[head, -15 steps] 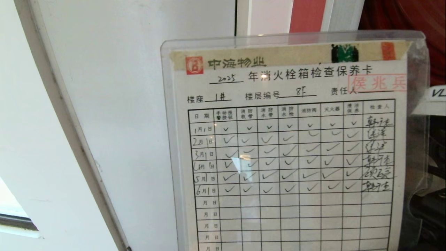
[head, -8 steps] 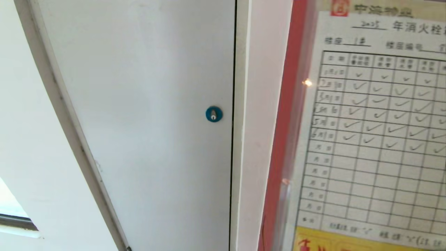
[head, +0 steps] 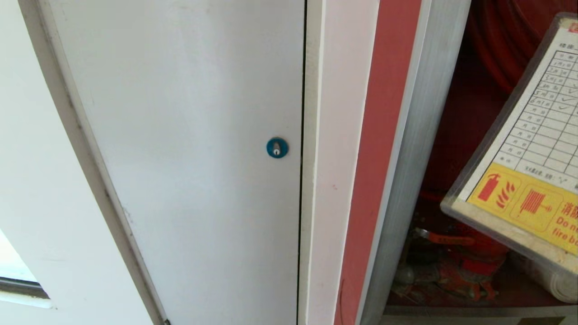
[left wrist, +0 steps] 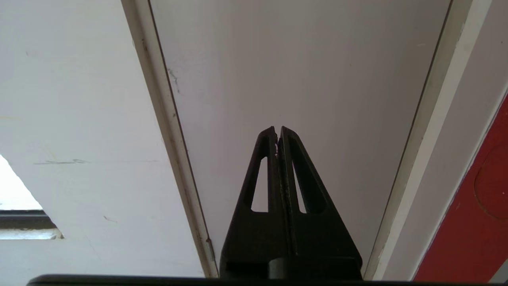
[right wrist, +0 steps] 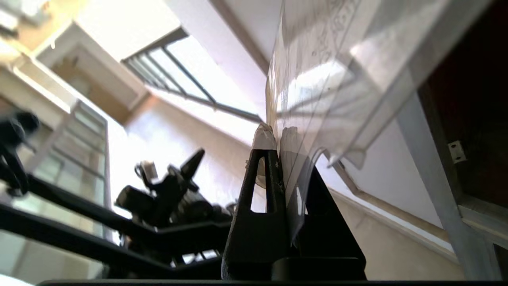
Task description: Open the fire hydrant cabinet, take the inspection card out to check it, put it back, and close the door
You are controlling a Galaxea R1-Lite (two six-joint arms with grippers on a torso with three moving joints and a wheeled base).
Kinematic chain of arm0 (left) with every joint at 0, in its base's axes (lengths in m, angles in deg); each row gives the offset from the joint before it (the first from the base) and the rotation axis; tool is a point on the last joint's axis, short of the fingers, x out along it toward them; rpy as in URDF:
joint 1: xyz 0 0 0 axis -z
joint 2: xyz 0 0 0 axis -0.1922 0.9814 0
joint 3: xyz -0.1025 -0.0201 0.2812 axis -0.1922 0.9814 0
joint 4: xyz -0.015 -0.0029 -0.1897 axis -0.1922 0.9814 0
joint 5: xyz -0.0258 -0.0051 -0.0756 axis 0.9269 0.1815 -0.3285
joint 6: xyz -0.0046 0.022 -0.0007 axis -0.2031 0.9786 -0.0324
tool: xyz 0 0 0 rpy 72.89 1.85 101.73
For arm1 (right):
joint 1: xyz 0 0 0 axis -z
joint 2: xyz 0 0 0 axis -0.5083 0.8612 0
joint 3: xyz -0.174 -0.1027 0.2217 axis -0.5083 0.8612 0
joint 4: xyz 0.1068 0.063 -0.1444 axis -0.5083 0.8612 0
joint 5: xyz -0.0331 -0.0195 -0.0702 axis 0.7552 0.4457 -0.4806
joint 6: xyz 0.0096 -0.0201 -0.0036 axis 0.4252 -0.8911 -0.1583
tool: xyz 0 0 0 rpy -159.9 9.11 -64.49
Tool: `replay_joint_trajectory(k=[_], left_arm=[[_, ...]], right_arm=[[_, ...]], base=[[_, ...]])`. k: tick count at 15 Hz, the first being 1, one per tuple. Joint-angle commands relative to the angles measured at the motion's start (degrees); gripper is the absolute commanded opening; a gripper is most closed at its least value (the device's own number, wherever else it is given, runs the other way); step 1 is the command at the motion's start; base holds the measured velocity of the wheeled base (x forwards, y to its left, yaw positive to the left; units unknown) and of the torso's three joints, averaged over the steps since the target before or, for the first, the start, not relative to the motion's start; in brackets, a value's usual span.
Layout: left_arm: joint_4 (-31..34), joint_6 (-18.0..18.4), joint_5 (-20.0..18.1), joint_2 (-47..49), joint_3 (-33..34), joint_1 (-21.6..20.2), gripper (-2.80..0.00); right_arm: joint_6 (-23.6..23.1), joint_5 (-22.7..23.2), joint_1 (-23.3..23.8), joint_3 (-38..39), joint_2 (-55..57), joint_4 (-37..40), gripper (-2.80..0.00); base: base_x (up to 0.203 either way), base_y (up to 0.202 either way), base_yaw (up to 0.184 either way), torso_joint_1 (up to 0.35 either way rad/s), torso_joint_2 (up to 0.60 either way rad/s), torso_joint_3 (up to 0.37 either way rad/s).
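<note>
Shifted right and tilted since earlier, the inspection card (head: 528, 149) hangs before the open fire hydrant cabinet (head: 456, 216), its sleeve edge pinched between the closed right gripper (right wrist: 278, 137) fingers; left gripper (left wrist: 278, 133) closed, empty.

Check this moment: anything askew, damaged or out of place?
Only the inspection card: it hangs tilted in front of the open fire hydrant cabinet, pinched by the right gripper. No damage or spill shows.
</note>
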Motion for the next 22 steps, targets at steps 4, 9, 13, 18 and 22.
replay_joint_trajectory(k=[4,9,13,18,22], left_arm=[[0.0,0.0,0.0,0.1,1.6,-0.1,-2.8],[-0.1,0.0,0.0,0.1,1.6,0.0,-2.8],[-0.1,0.0,0.0,0.0,1.6,0.0,-2.8],[-0.1,0.0,0.0,0.1,1.6,0.0,-2.8],[-0.1,0.0,0.0,0.1,1.6,0.0,-2.8]], right_arm=[[9.0,-5.1,6.5,-2.4,2.7,0.3,-2.8],[14.3,-8.4,7.2,-2.1,1.9,4.0,-2.8],[18.0,-8.9,11.4,-3.2,2.3,6.9,-2.8],[20.7,-6.5,12.1,-4.6,0.5,17.2,-2.8],[21.0,-5.5,15.1,-6.2,2.2,18.8,-2.8]], base=[[0.0,0.0,0.0,0.0,0.0,0.0],[0.0,0.0,0.0,0.0,0.0,0.0],[0.0,0.0,0.0,0.0,0.0,0.0],[0.0,0.0,0.0,0.0,0.0,0.0],[0.0,0.0,0.0,0.0,0.0,0.0]])
